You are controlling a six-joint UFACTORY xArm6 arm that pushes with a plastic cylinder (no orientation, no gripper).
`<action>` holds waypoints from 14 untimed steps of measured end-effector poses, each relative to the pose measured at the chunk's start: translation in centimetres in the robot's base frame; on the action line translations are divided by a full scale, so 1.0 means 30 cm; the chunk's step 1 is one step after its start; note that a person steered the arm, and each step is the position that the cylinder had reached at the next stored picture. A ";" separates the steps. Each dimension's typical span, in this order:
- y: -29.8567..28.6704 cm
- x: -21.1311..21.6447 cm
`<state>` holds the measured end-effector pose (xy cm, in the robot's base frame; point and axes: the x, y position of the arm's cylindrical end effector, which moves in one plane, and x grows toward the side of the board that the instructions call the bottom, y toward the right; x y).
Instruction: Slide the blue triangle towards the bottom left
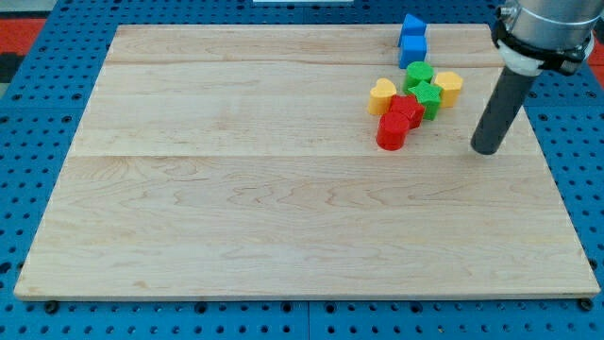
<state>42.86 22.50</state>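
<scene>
The blue triangle (pixel 412 25) lies at the board's top edge on the view's right, touching a blue cube-like block (pixel 412 49) just below it. My tip (pixel 487 148) rests on the wooden board (pixel 236 189), to the right of and below the cluster of blocks, well below and right of the blue triangle, touching no block.
Below the blue blocks sits a tight cluster: a green block (pixel 419 73), a green star-like block (pixel 427 97), a yellow heart (pixel 381 95), a yellow block (pixel 448 86), and two red blocks (pixel 407 110) (pixel 391 131). A blue pegboard (pixel 38 113) surrounds the board.
</scene>
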 end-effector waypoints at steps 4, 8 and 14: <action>0.085 -0.430; -0.203 -0.636; -0.141 -0.789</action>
<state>19.20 18.27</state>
